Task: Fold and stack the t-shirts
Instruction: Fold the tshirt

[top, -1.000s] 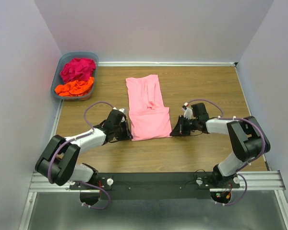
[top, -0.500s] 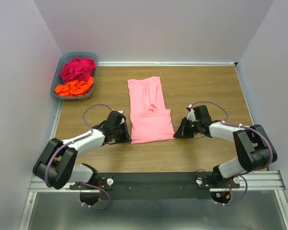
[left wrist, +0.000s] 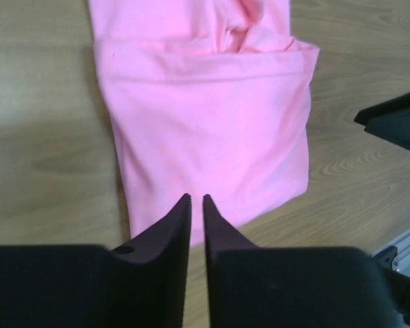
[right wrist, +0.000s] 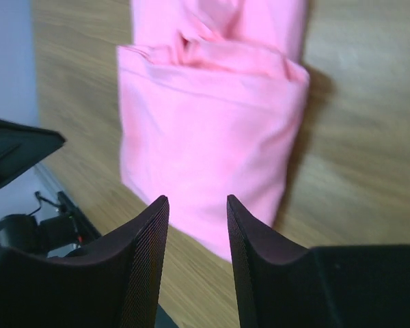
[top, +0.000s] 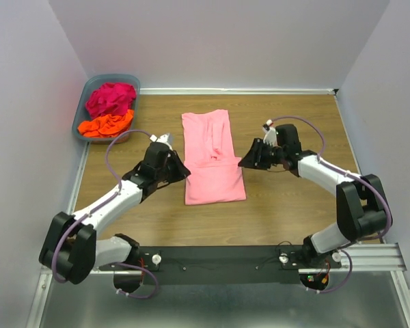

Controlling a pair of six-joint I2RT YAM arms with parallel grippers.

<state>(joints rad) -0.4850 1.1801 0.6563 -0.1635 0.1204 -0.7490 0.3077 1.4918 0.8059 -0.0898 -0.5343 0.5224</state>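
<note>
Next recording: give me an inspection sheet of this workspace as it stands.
Surface: wooden table, flat.
Job's things: light pink t-shirt partly folded mid-table; magenta t-shirt and orange t-shirt crumpled in the basket.
Clutter: nothing seen.
Grippers: left gripper slightly open, right gripper open; both empty, either side of the pink shirt.
Cables: purple cables loop along both arms, off the cloth.
Surroundings: pale walls on three sides.

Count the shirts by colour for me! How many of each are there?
Light pink shirt: 1
Magenta shirt: 1
Orange shirt: 1
Total: 3 shirts
</note>
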